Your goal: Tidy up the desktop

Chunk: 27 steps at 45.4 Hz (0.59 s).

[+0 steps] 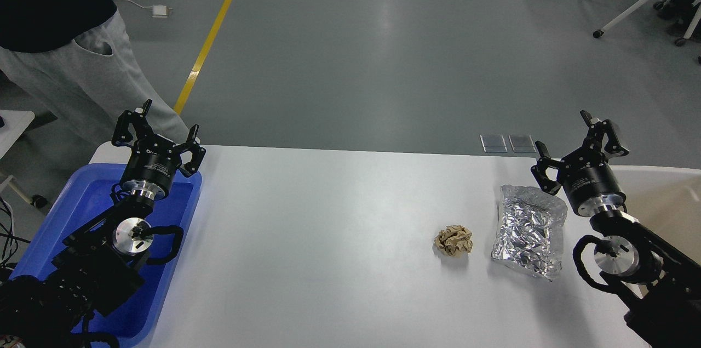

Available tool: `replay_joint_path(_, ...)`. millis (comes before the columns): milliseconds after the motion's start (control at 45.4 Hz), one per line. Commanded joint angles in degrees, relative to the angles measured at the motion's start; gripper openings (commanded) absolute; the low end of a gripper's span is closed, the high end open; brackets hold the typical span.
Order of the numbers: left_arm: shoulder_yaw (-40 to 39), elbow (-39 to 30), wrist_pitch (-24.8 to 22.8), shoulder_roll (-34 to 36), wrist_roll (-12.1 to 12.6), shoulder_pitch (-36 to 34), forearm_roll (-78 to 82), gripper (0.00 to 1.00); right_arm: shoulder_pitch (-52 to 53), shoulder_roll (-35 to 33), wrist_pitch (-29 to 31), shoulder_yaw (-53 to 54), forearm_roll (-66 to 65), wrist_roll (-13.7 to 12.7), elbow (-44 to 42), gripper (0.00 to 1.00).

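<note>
The desktop, a smooth, plain white tabletop with rounded corners, fills the lower centre of the frame from the blue plastic tray at lower left to the beige bin at right. Right of centre on its surface lie a crumpled brown paper ball and, just beside it, a crinkled silver foil bag. The left gripper, fingers spread and empty, is raised over the tray's far end, and the right gripper, likewise spread and empty, stands at the desktop's right end near the foil bag.
</note>
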Motion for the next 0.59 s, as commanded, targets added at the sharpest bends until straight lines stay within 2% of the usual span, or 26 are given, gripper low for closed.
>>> replay_joint_path(0,0.0,0.0,0.0,0.0,0.0,0.0,0.0,1.0,0.2,0.1,0.1,-0.2,0.0,0.0,-0.1,1.0)
replay_joint_path(308,-0.1,0.0,0.0,-0.1,0.0,0.0,0.0,1.0,0.4,-0.4,0.0,-0.1,-0.1,0.0,-0.1,1.0)
replay_joint_path(572,0.0,0.0,0.0,-0.1,0.0,0.0,0.0,1.0,0.9,-4.0,0.1,-0.3,-0.1,-0.1,0.2,1.0)
